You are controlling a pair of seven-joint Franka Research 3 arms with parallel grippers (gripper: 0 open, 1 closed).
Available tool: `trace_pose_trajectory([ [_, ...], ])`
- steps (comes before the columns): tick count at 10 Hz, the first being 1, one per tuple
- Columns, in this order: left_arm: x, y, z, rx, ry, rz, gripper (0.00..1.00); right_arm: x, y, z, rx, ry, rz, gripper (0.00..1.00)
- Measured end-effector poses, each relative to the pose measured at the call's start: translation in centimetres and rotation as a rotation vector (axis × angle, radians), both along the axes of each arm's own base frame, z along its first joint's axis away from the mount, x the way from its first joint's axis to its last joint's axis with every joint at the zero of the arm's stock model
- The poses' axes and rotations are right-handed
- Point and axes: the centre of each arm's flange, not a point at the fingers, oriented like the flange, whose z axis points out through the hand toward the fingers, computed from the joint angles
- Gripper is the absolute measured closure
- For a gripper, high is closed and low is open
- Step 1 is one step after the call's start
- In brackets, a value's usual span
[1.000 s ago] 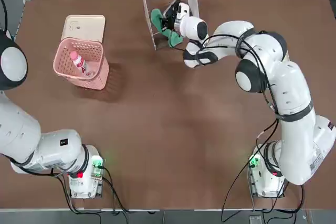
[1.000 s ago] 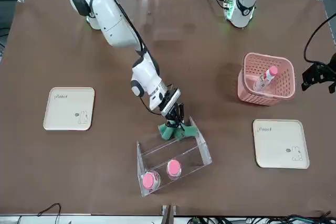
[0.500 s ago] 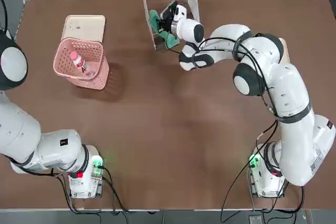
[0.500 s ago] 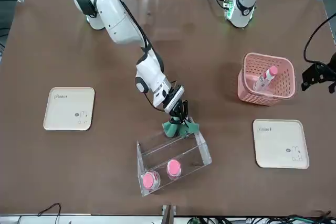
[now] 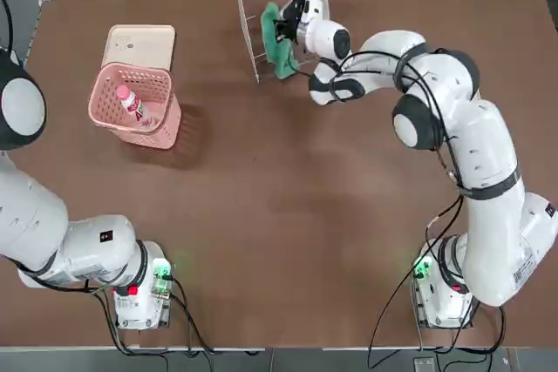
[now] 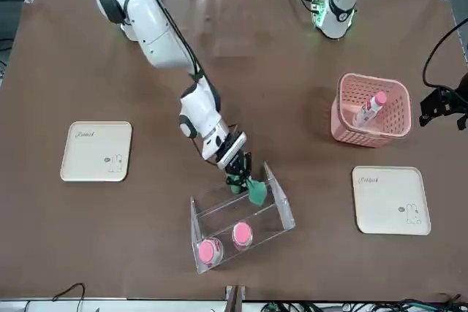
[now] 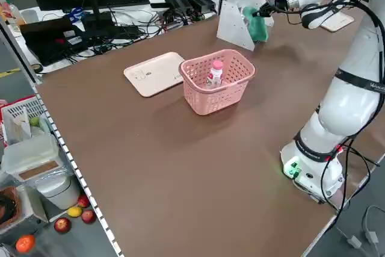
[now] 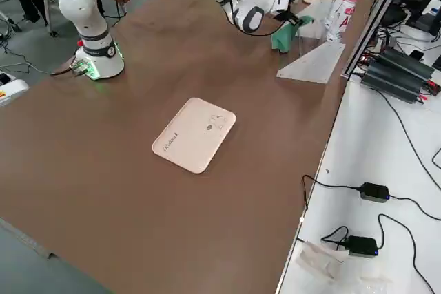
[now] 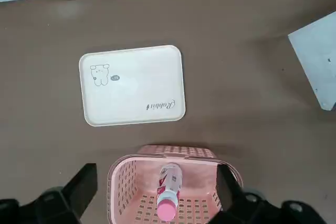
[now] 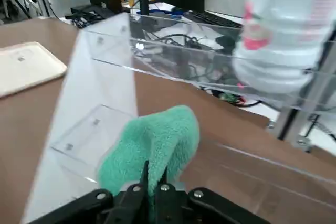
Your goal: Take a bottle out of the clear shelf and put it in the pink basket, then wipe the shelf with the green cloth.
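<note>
Right arm's pincer (image 10: 156,190) shut on the soft teal-green cloth (image 10: 157,142), bunched up between its fingers, at the clear acrylic two-tier shelf (image 6: 234,228), at the end nearer the robot. Two pink-capped bottles (image 6: 210,250) (image 6: 242,234) stand in the shelf's other part, side by side. Small white plastic bottle with pink-red cap and red lettering (image 9: 169,192) leans inside the pink perforated plastic basket (image 5: 132,119), cap toward the rim. Left arm's pincer (image 9: 157,195) stands wide, empty, above the basket. Flat cream rounded-corner tray (image 9: 132,85) lies just beside the basket on the brown tabletop (image 5: 261,215); a second cream tray (image 8: 193,135) lies on the robot's right side of the tabletop, well apart from the shelf.
</note>
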Motion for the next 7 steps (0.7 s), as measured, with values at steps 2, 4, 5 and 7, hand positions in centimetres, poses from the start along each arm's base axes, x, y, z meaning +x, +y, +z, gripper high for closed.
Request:
trace_pose_trajectory([
  [2,0.0,0.0,0.0,0.000,0.000,0.000,0.00,2.2,-4.6,0.5,-0.062,-0.034,-0.003,0.97],
  [4,0.0,0.0,0.0,0.000,0.000,0.000,0.00,3.5,-8.6,1.8,-0.100,-0.050,-0.019,0.97],
  [5,0.0,0.0,0.0,0.000,0.000,0.000,0.00,4.0,-10.5,2.6,-0.114,-0.057,-0.031,0.97],
  [7,0.0,0.0,0.0,0.000,0.000,-0.001,0.00,4.0,-13.3,4.4,-0.123,-0.055,-0.057,0.97],
])
